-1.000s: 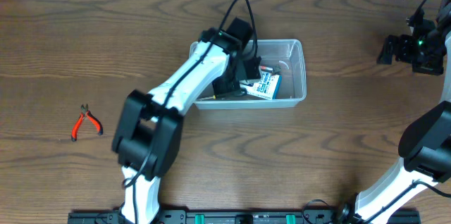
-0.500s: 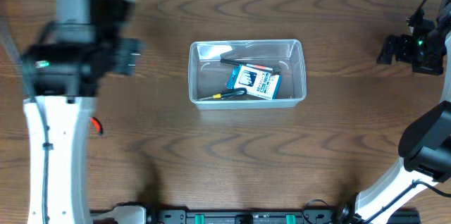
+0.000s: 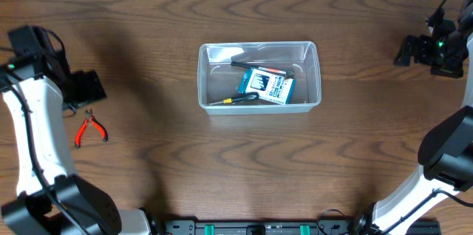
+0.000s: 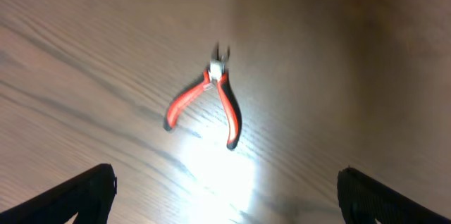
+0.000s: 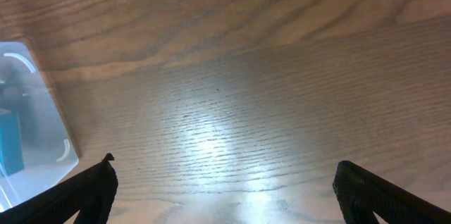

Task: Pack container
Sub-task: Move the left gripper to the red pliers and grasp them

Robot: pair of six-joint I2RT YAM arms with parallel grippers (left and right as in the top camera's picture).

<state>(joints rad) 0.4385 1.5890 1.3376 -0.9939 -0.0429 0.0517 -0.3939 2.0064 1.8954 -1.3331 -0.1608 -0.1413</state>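
The container sits in the middle of the table, holding a blue-and-white box and 2 slim tools — what kind is hard to make out. Packing looks well along; the red pliers lie on the table well to the left, not yet picked up. The left gripper hovers above them, fingers wide and empty. The right gripper hangs far right, fingers wide too — only their tips show

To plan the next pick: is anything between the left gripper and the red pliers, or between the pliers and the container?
Nothing visible. The open left gripper hangs over the pliers, and only bare table lies between them and the container.
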